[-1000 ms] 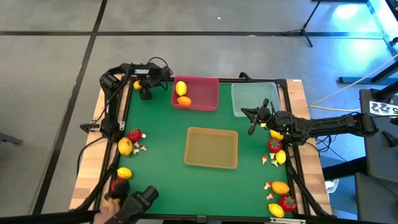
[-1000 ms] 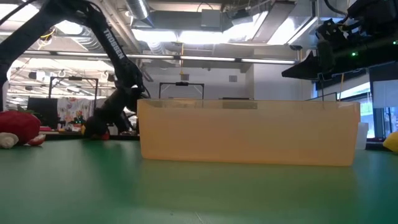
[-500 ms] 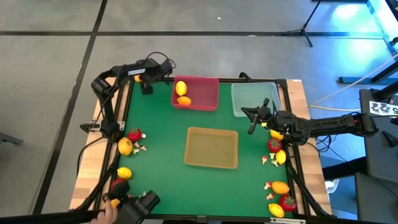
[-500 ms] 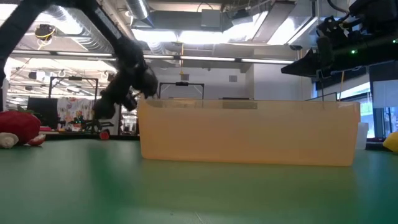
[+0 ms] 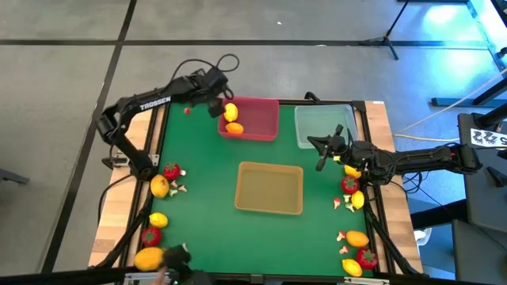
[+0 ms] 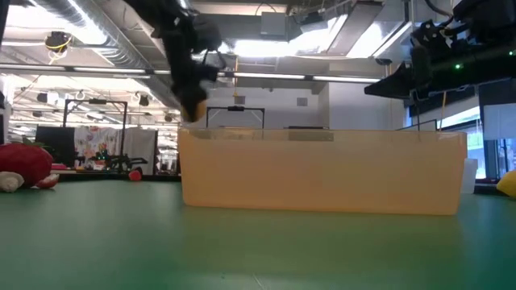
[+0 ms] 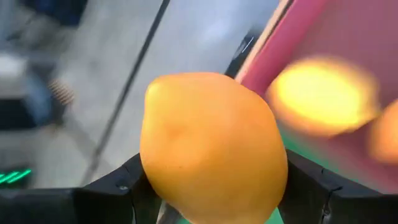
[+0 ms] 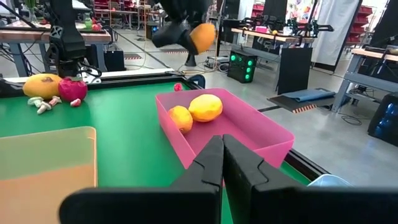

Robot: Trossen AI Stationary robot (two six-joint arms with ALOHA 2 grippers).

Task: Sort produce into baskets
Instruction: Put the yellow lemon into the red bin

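While the left gripper (image 5: 214, 104) hangs at the 10 o'clock corner of the pink-red shallow plastic basket (image 5: 261, 127), its dark fingers (image 7: 124, 180) are clamped on a smooth orange oval lemon-like toy fruit (image 7: 211, 146). Seen from the right wrist camera, that fruit (image 8: 202, 37) is raised well above the basket's far end, not yet over its middle. Two similar fruits, one yellow (image 5: 230, 112) and one orange (image 5: 234, 127), already lie together at the basket's 9 o'clock end.

Judging from this, the step in hand is dropping the held fruit into the pink-red basket. To do it well, the gripper should travel toward 3 o'clock until it is clearly inside the rim, come lower so the round fruit cannot bounce out, and aim for the bare floor beside the two fruits, then spread its fingers.

At 3 o'clock on the green table mat (image 5: 206, 206), the right gripper (image 5: 321, 150) waits beside the pale translucent clear plastic basket (image 5: 313, 134), its fingers (image 8: 249, 180) pressed together around nothing. A tan-yellow shallow basket (image 5: 269, 207) sits at the centre. More fruit lies loose along the 9 o'clock and 3 o'clock edges
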